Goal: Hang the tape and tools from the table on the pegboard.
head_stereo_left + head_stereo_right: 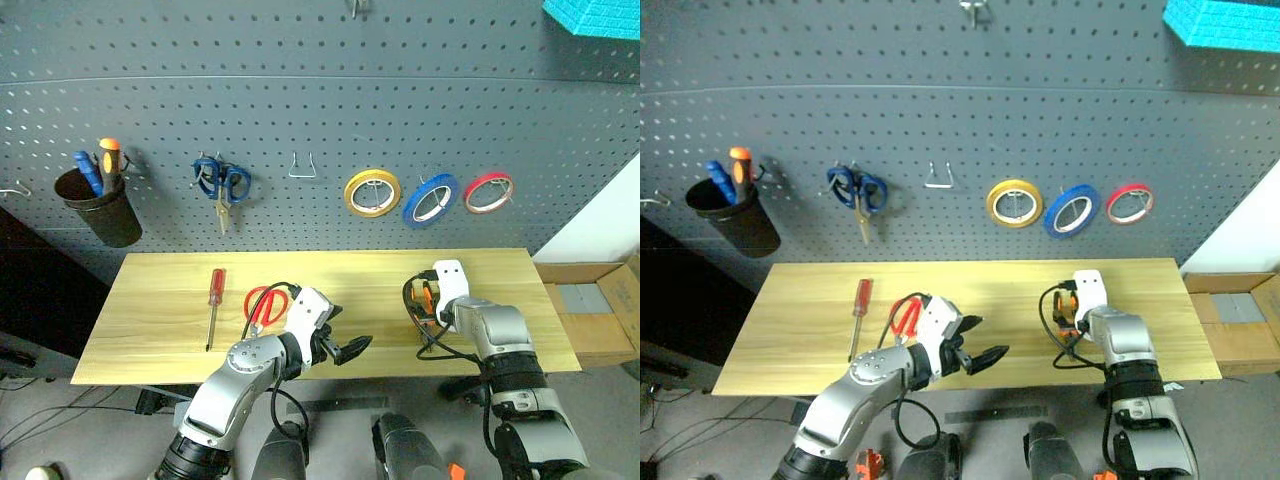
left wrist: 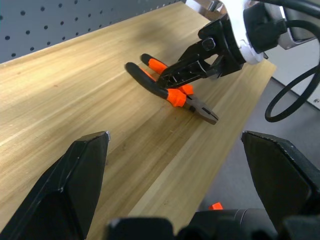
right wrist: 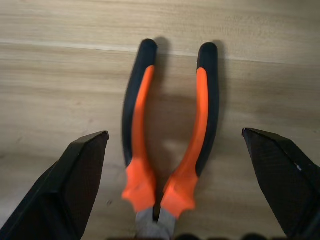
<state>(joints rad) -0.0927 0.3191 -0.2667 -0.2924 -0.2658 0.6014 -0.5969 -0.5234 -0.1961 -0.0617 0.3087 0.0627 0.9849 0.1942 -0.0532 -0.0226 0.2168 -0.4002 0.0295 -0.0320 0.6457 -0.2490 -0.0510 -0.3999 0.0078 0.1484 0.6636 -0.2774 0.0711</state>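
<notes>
Your right claw point(image 3: 172, 190) hangs spread wide, angled down over the pliers point(image 3: 170, 145), with one finger on each side of the orange-and-black handles. That straddle is why it sits where it does: I judge you are lining up to close across both handles at once, so the tool lifts as one piece instead of splaying. The pliers lie flat on the bench point(image 1: 150, 300) near its right front, handles pointing away from the claw and the steel nose toward it. Nothing is gripped yet.

Your left claw point(image 1: 340, 350) is also fully open and empty, held above the front of the bench around its middle, pointing across toward the pliers. It seems parked there to keep clear of the right arm's work.

The red-handled scissors point(image 1: 265, 305) lie on the bench just behind the left forearm, and the slim red-handled screwdriver point(image 1: 214, 305) rests beside them, further left, lying front to back. Both are untouched.

On the pegboard point(image 1: 320, 100) the blue tape point(image 1: 431, 198) already hangs on a hook between the yellow roll point(image 1: 372, 193) and the red roll point(image 1: 487, 192), so that part looks done. An empty wire hook point(image 1: 304, 166) sits just left of the yellow roll, a likely spot for a tool.
</notes>
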